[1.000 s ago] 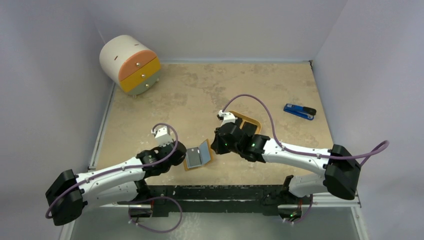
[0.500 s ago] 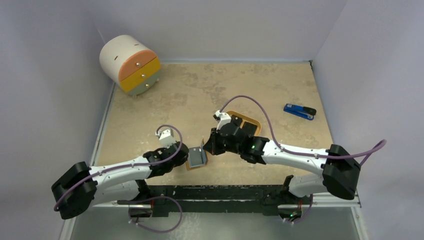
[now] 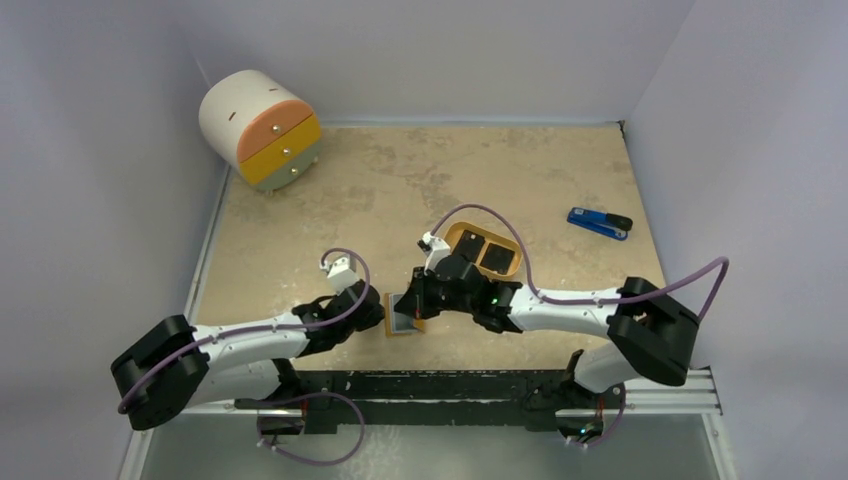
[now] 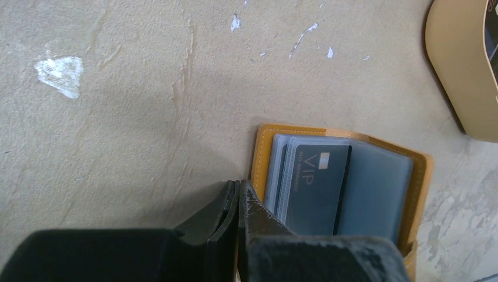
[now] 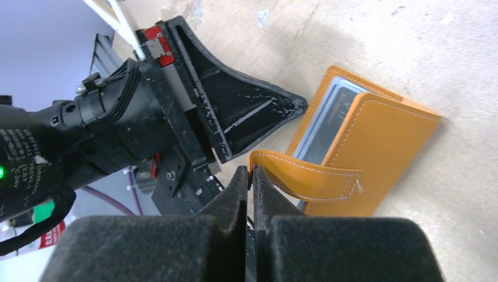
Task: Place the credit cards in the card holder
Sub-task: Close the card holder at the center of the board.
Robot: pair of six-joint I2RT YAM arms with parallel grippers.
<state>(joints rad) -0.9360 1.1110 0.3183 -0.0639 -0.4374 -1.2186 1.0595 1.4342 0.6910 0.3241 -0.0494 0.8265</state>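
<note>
Card holder (image 3: pixel 403 317) lies half open on the counter (image 3: pixel 380 190), near the front, with one dark credit card (image 4: pixel 317 188) inside. Left end effector (image 4: pixel 238 191) is pinched tight on its edge, and right end effector (image 5: pixel 251 173) pinches its snap tab (image 5: pixel 305 179).

orange-tan leather card holder (image 5: pixel 382 147): 1 | orange oval tray (image 4: pixel 464 70): 1 | thin black credit cards (image 3: pixel 495 258): 3 (two in tray, one in holder) | blue-and-black oblong gadget (image 3: pixel 599 222): 1 | round white drawer cabinet (image 3: pixel 260 130): 1
</note>
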